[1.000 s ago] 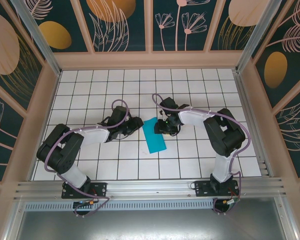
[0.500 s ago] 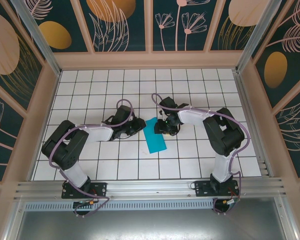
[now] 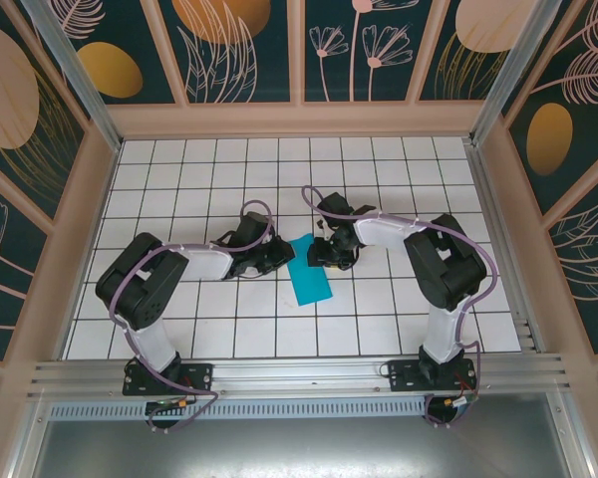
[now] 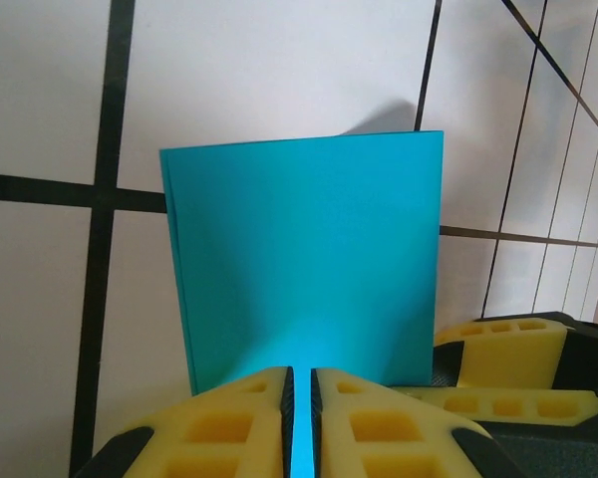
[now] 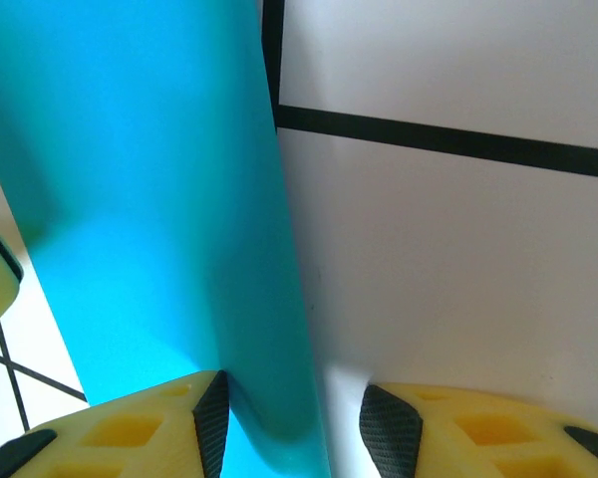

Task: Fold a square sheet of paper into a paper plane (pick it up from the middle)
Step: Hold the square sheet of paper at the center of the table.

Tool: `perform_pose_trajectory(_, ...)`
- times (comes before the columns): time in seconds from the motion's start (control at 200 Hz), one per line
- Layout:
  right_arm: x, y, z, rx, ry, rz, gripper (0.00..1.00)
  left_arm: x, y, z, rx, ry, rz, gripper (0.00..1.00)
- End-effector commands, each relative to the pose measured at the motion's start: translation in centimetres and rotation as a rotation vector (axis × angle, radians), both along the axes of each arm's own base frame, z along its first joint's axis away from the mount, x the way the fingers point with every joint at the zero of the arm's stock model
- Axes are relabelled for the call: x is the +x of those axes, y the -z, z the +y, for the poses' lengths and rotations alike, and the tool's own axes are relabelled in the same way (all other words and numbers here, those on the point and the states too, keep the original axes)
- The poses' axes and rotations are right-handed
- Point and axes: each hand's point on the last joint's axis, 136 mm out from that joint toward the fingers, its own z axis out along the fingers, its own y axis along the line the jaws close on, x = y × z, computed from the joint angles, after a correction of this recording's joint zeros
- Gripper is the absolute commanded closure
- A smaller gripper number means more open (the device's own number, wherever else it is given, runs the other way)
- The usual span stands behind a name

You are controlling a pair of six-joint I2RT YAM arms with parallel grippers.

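The square sheet of paper (image 3: 308, 272) lies on the tiled floor as a teal rectangle folded in half; a paper plane is out of view. My left gripper (image 3: 282, 255) sits low at the sheet's upper left edge. In the left wrist view its jaws (image 4: 301, 376) are closed to a thin slit over the paper (image 4: 309, 249), clamping nothing that I can see. My right gripper (image 3: 324, 255) is at the upper right edge. In the right wrist view it stands open (image 5: 294, 413) astride the paper's long edge (image 5: 149, 199), its left pad touching the slightly lifted sheet.
The white tiled floor (image 3: 379, 169) is walled by a wooden frame, with an aluminium rail (image 3: 299, 373) along the near side. The two grippers sit close together: the right one's yellow fingers (image 4: 498, 344) show in the left wrist view.
My left arm has slid right up to the paper's edge and its jaws have closed down. The right gripper and the sheet have stayed put.
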Motion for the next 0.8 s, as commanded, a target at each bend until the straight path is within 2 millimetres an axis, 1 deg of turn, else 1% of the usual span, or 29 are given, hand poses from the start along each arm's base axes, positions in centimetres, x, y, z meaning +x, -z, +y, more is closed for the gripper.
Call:
perform_pose_trajectory(0.0,-2.31,8.9,-4.03,-0.224,-0.03,0.071,0.51,0.2,-0.26,-0.91,-0.011,0.034,-0.012,0.84)
perform_pose_trajectory(0.14,-2.32,9.01,-4.12,-0.229,-0.03,0.07,0.51,0.13,-0.06,-1.19,-0.012,0.043,-0.008,0.84)
perform_pose_trajectory(0.42,-2.33,9.26,-4.05,-0.229,-0.014,0.08,0.51,-0.03,0.52,-1.11,0.001,0.044,0.005,0.84)
perform_pose_trajectory(0.62,-2.42,9.49,-3.96,-0.226,0.0,0.092,0.51,0.09,0.09,-1.3,-0.004,0.045,-0.006,0.84)
perform_pose_trajectory(0.796,-2.6,9.61,-3.93,-0.223,0.005,0.101,0.5,0.07,0.11,-1.26,-0.003,0.045,-0.005,0.84)
